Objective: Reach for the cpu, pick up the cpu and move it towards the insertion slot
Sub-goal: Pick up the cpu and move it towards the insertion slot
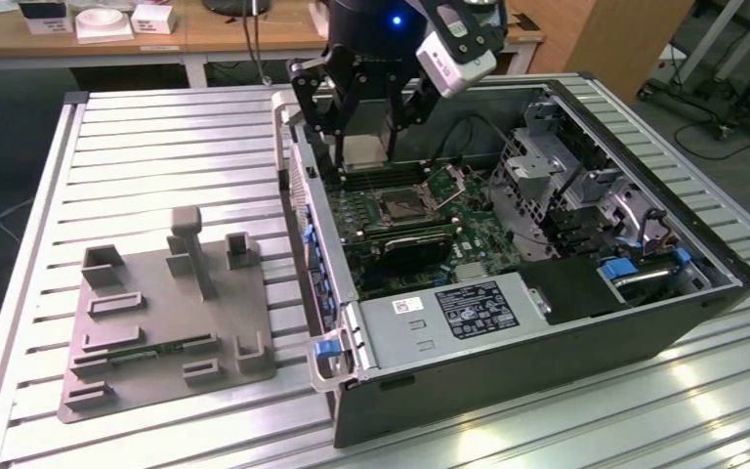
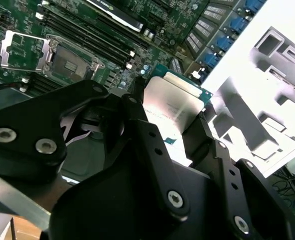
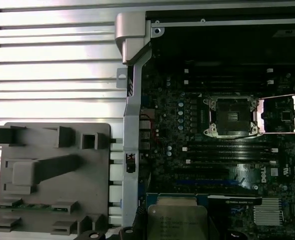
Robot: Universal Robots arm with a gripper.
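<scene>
The end effector [image 2: 175,117] pinches one cpu [image 2: 173,102], held over the case, above and off to the side of one open insertion slot [image 1: 405,204].

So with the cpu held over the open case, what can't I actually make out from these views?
- cpu underside: faces away in both wrist views.
- Slot contacts: too small and dark in the first wrist view.
- Tool contact with the chip's rear edge: hidden by the black linkage, second wrist view.
</scene>
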